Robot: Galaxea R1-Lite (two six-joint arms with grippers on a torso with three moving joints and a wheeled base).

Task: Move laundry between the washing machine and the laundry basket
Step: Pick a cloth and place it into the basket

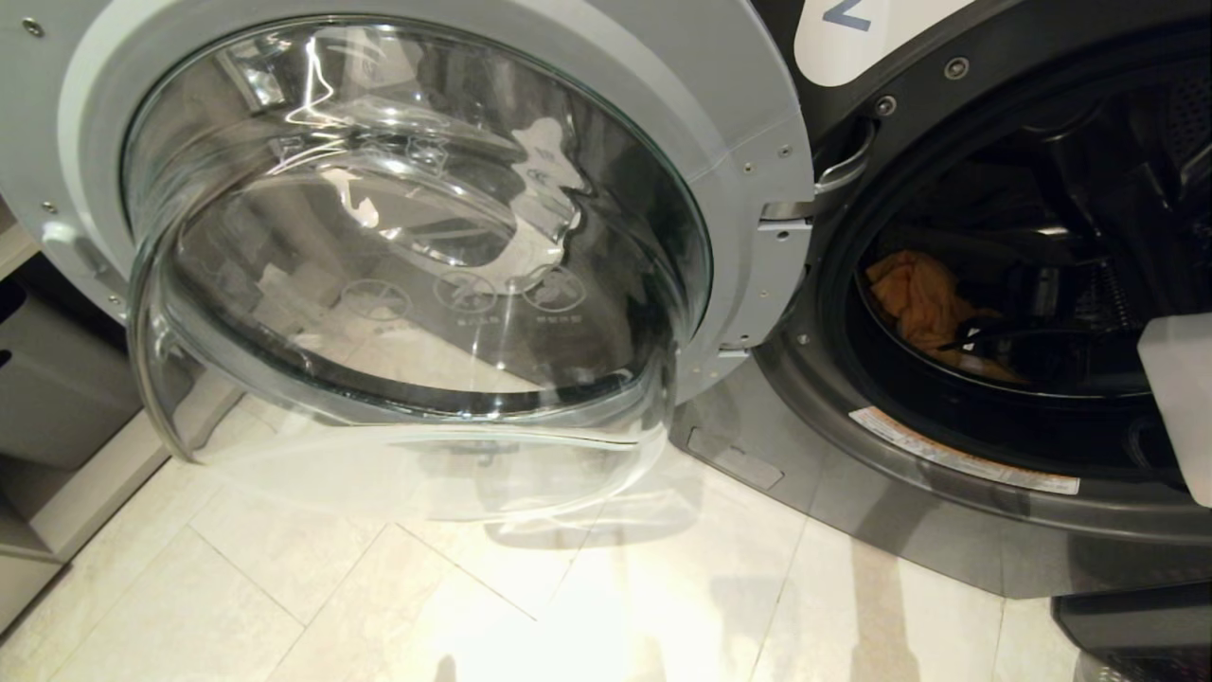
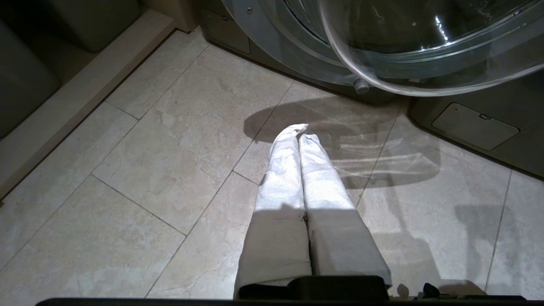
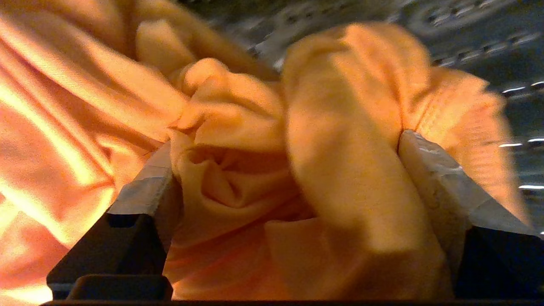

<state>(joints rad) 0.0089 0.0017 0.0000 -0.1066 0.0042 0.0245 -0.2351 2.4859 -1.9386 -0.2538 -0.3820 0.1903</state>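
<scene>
The washing machine point(image 1: 947, 530) fills the right of the head view, and its glass door point(image 1: 417, 265) hangs swung open to the left. Orange laundry point(image 1: 923, 303) lies in the dark drum. In the right wrist view my right gripper point(image 3: 284, 142) is inside the drum, open wide, with bunched orange laundry point(image 3: 340, 127) between its white-padded fingers point(image 3: 429, 170). My left gripper point(image 2: 298, 131) is shut and empty, hanging over the tiled floor in front of the door. The laundry basket is out of view.
Pale floor tiles point(image 1: 606, 606) stretch below the open door. A beige low cabinet point(image 1: 57, 407) stands at the left. A small service flap point(image 2: 475, 126) sits low on the machine's front. The door's glass bowl point(image 2: 425, 42) juts out above my left gripper.
</scene>
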